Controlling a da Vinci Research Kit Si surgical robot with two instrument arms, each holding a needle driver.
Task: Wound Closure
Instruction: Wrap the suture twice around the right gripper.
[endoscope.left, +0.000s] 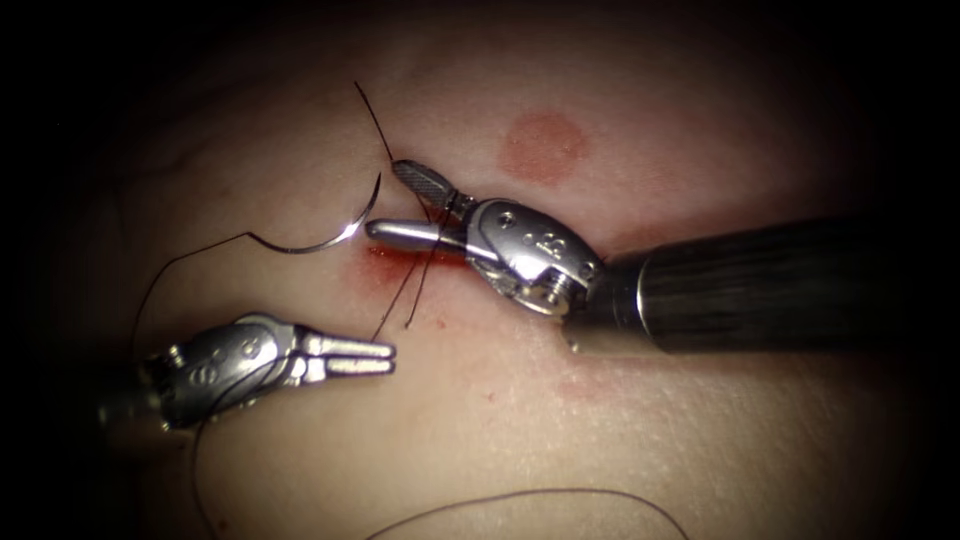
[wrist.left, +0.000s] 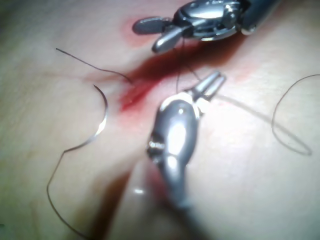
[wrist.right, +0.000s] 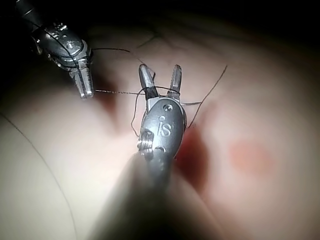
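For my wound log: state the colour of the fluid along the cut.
Red fluid along the cut, clearest in the endoscope view.

round pink blotch (endoscope.left: 541, 146) | on tissue surface | above cut

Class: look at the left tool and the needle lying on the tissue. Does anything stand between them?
Nothing visible does. The needle lies free on the tissue, left of the cut; only bare tissue separates it from the left tool, which holds the thread.
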